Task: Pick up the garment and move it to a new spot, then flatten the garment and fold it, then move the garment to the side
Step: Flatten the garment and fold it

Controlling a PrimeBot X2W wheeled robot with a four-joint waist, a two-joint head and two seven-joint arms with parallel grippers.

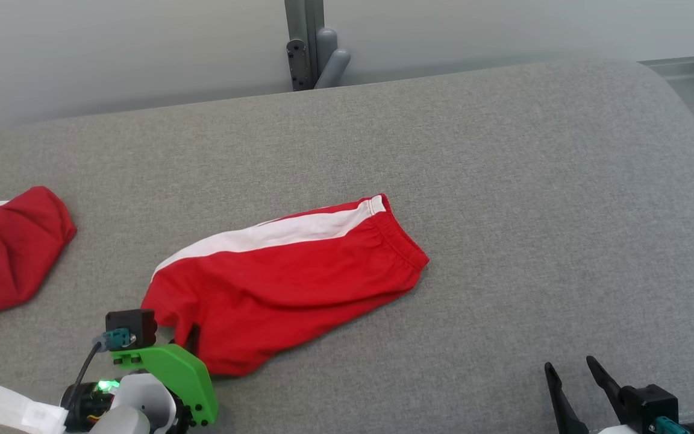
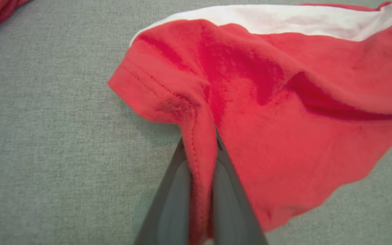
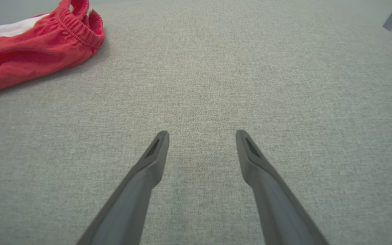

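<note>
The garment (image 1: 287,277) is a pair of red shorts with a white side stripe, lying folded on the grey cloth surface, waistband toward the right. My left gripper (image 1: 185,339) is at its lower left corner, shut on the hem of the leg opening. The left wrist view shows red cloth (image 2: 250,102) pinched between the two dark fingers (image 2: 172,190). At the lower right, my right gripper (image 1: 571,365) stands open over bare surface, well away from the shorts. In the right wrist view its fingers (image 3: 155,160) are spread, with the waistband (image 3: 77,27) at the upper left.
A second red garment with a bit of white (image 1: 3,253) lies at the left edge of the grey surface (image 1: 503,181). A grey metal post (image 1: 311,42) stands behind the far edge. Bare surface stretches to the right of the shorts.
</note>
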